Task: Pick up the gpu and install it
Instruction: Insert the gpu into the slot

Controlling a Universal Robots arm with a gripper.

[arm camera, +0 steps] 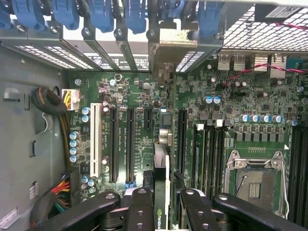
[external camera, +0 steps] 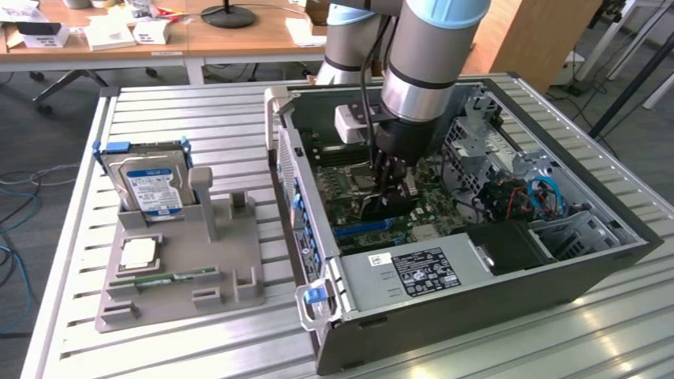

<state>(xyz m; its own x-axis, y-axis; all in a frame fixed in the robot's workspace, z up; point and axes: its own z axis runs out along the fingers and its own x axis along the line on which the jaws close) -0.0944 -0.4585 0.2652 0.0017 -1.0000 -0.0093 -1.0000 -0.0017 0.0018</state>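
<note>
My gripper (external camera: 387, 188) reaches down into the open computer case (external camera: 589, 272) and is shut on the gpu (external camera: 380, 210), a dark card held on edge just above the green motherboard (external camera: 353, 193). The wrist view looks along the gpu (arm camera: 162, 159) edge-on, clamped between the two black fingers (arm camera: 142, 204) of the gripper (arm camera: 162, 197). Its silver bracket (arm camera: 168, 45) lies against the case's rear slot openings. The card stands over the board between two long black expansion slots (arm camera: 130, 144); I cannot tell whether it touches a slot.
A grey fixture tray (external camera: 226, 253) on the exterior view's left holds a blue-labelled hard drive (external camera: 153, 185), a CPU (external camera: 139, 253) and a green RAM stick (external camera: 169, 277). Inside the case are the power supply (external camera: 421, 272), drive cages (external camera: 495, 134) and an empty CPU socket (arm camera: 255, 185).
</note>
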